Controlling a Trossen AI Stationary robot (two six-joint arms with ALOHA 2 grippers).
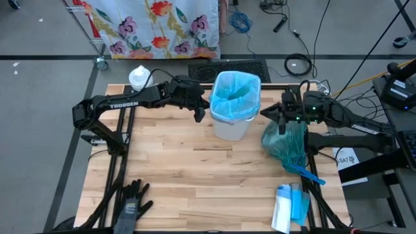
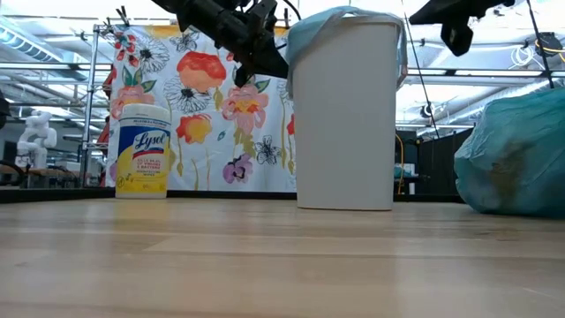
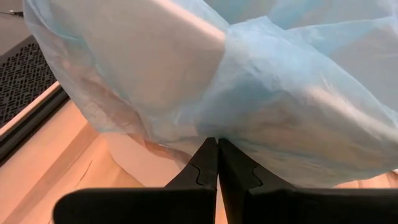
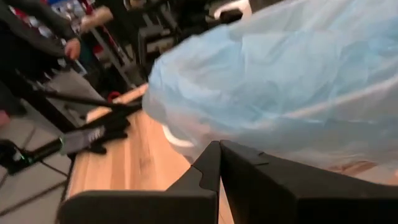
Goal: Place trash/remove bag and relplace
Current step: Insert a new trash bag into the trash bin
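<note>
A white bin (image 1: 233, 127) stands at the table's far middle, lined with a light blue bag (image 1: 235, 94) whose top is turned down over the rim. My left gripper (image 1: 203, 109) is shut and sits against the bin's left side near the rim (image 3: 217, 144). My right gripper (image 1: 278, 118) is also shut. It hangs in the air to the right of the bin at rim height (image 2: 459, 35). A stuffed blue-green bag (image 1: 286, 146) lies on the table below it. No loose trash shows. My left gripper has its shut fingertips (image 3: 211, 149) at the lower hem of the bag's turned-down top (image 3: 249, 134), on the bin's left side. It comes in slanting down from the table's left. I cannot tell whether the tips touch or pinch the film.
A Lysol wipes canister (image 1: 138, 78) stands at the far left corner. Black gloves (image 1: 130, 201) lie at the near left. A pack of blue bags (image 1: 289, 205) lies at the near right. The middle of the wooden tabletop (image 1: 195, 169) is bare.
</note>
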